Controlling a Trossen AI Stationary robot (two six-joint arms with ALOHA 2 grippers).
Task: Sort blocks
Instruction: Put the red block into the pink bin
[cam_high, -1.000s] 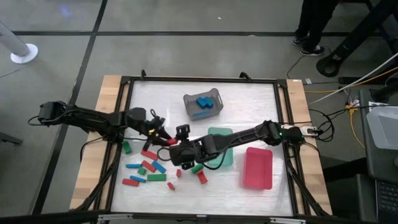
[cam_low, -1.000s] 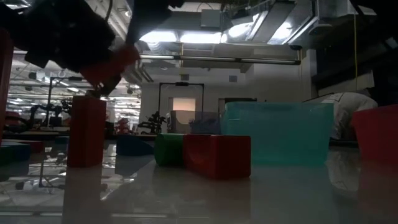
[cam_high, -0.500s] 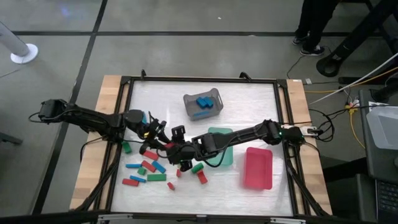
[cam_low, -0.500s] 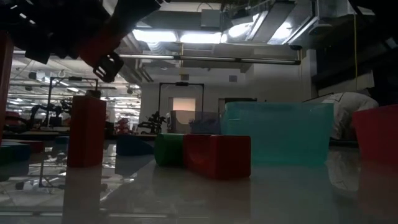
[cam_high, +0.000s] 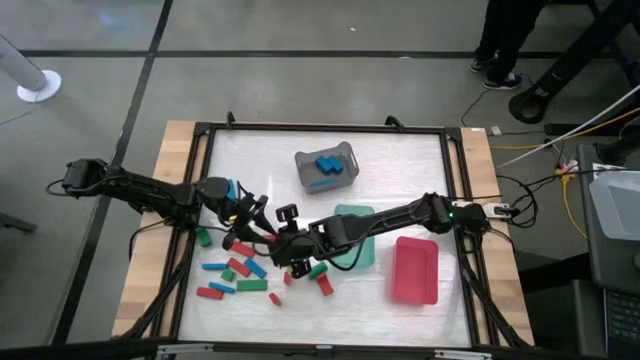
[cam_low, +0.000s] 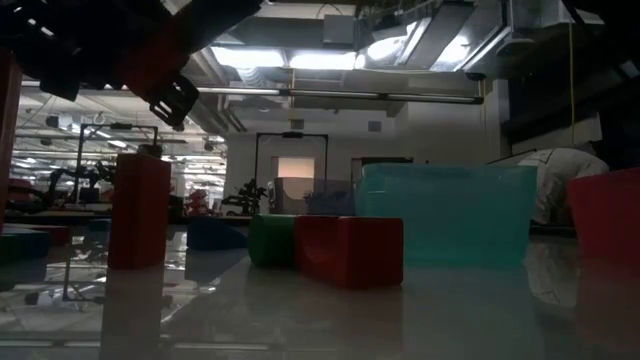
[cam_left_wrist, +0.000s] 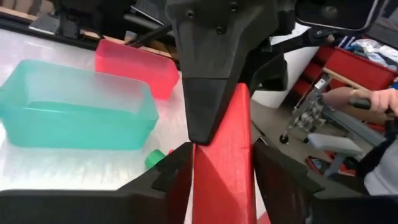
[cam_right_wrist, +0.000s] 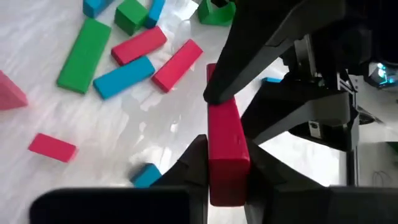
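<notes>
The left gripper (cam_high: 262, 227) reaches in from the table's left side and meets the right gripper (cam_high: 281, 241) over the scatter of blocks (cam_high: 238, 272). Between them is one red bar (cam_left_wrist: 225, 163), both grippers at it at once. In the left wrist view the left gripper's own fingers (cam_left_wrist: 171, 177) flank the bar with a little slack on either side, so they stand apart rather than pressing on it, while a finger of the other arm bears on the bar's far end. In the right wrist view the right gripper's fingers (cam_right_wrist: 198, 163) are closed tight against the sides of the same red bar (cam_right_wrist: 226, 149), clamped on it, and the left gripper's dark finger sits at its far tip.

Below and just left of the two grippers lie the loose blocks on the white table (cam_high: 400, 160): red, blue and green bars, with a green cube (cam_high: 203, 237) under the left arm. Just right of the right gripper are a green block (cam_high: 317, 270) and a red block (cam_high: 325, 285). Further right, under the right arm, is the green tray (cam_high: 362, 252), then the red tray (cam_high: 414, 270). Beyond the grippers stands the grey basket (cam_high: 326, 167) with blue blocks inside
</notes>
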